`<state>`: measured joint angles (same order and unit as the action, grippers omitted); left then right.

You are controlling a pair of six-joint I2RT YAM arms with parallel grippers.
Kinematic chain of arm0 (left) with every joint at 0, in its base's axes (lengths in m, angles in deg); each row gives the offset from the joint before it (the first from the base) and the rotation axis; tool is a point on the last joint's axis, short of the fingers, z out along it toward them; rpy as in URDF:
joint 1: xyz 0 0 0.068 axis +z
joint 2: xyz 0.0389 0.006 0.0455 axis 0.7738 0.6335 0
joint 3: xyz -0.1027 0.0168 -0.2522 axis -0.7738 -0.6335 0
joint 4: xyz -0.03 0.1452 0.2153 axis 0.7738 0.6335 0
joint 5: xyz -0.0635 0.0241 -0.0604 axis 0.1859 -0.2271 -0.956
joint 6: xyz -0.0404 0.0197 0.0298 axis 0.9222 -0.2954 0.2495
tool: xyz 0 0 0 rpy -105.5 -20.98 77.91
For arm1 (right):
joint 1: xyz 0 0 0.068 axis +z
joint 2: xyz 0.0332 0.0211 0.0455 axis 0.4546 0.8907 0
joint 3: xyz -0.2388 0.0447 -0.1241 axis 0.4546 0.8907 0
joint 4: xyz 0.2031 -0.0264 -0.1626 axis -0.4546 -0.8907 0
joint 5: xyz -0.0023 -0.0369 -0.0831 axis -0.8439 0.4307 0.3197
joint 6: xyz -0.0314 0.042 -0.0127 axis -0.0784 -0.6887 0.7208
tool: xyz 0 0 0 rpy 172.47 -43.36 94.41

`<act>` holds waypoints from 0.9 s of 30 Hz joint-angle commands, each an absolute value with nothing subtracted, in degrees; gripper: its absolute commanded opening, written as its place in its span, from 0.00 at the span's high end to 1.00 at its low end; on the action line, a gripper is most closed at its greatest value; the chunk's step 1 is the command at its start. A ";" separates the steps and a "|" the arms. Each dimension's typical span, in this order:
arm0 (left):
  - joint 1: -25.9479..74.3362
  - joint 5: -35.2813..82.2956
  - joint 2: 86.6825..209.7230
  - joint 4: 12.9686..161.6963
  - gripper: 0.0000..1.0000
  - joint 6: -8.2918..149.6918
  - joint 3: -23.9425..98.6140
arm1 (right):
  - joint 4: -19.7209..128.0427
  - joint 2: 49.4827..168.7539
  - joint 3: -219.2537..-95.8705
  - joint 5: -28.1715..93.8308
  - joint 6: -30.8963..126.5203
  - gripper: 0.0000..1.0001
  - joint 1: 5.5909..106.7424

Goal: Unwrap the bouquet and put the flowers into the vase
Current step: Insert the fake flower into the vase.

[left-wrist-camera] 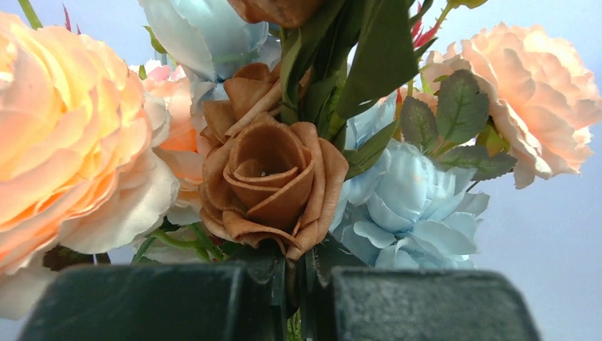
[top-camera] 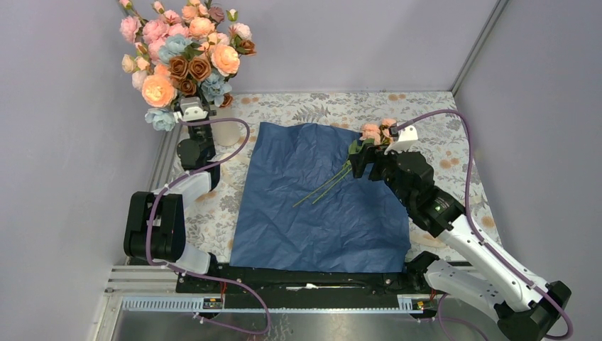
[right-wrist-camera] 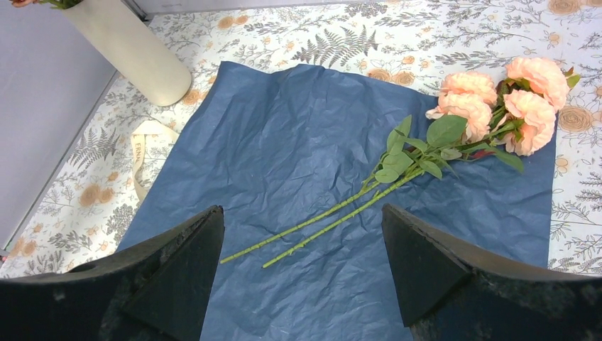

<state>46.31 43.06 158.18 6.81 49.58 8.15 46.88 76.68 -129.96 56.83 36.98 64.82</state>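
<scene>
Top external: crinkled navy paper point(top-camera: 319, 213) lies flat under loose peach roses point(right-wrist-camera: 468, 106); my left gripper point(left-wrist-camera: 302, 298) pinches the flower bunch point(top-camera: 186, 53) by the tapered cream vase point(right-wrist-camera: 128, 50); right gripper point(right-wrist-camera: 302, 213) gapes.

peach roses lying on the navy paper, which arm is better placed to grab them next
Right. The right gripper is open over the stems of the peach roses on the navy paper. The left gripper is shut on the big bunch of flowers at the vase.
</scene>
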 commanded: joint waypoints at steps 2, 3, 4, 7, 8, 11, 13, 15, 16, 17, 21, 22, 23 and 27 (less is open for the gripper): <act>46.75 45.38 158.34 5.59 1.00 49.70 7.45 | 49.22 75.55 -130.45 56.14 36.45 0.13 64.30; 46.74 45.39 158.33 5.59 0.98 49.71 7.44 | 49.29 75.62 -130.44 56.05 36.40 0.13 64.31; 46.74 45.35 158.24 5.59 0.95 49.72 7.52 | 49.23 75.61 -130.44 55.99 36.35 0.13 64.26; 46.74 45.19 158.00 5.63 0.86 49.40 7.45 | 49.27 75.52 -130.45 55.86 36.39 0.13 64.28; 46.66 45.46 157.78 5.59 0.83 49.36 7.33 | 49.22 75.50 -130.52 55.78 36.35 0.13 64.26; 46.52 46.11 157.08 5.59 0.74 49.62 6.97 | 49.29 75.56 -130.53 55.68 36.44 0.13 64.28; 46.20 46.31 156.64 5.63 0.68 49.56 6.60 | 49.27 75.50 -130.63 55.46 36.45 0.13 64.19; 45.62 46.62 156.20 5.68 0.61 48.70 6.25 | 49.23 75.48 -130.56 55.29 36.54 0.13 64.20; 45.00 47.27 156.01 5.68 0.58 47.81 5.99 | 49.23 75.40 -130.59 55.20 36.55 0.13 64.20; 44.35 48.12 155.60 5.72 0.55 46.79 5.64 | 49.22 75.33 -130.56 55.11 36.63 0.13 64.20; 42.50 51.49 154.19 5.68 0.51 45.88 3.93 | 49.29 74.81 -130.38 54.67 36.53 0.13 64.17; 42.30 52.21 153.92 5.68 0.50 46.28 3.55 | 49.28 74.58 -130.42 54.58 36.54 0.13 64.21; 42.03 53.12 153.66 5.78 0.48 46.44 3.21 | 49.29 74.32 -130.39 54.47 36.57 0.13 64.22; 40.56 56.90 152.52 5.76 0.40 46.50 1.77 | 49.01 73.08 -130.16 54.00 36.81 0.12 64.21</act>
<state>41.59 51.32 155.30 7.68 46.89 2.97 46.90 74.87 -129.96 55.30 36.78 64.75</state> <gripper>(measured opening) 0.566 0.875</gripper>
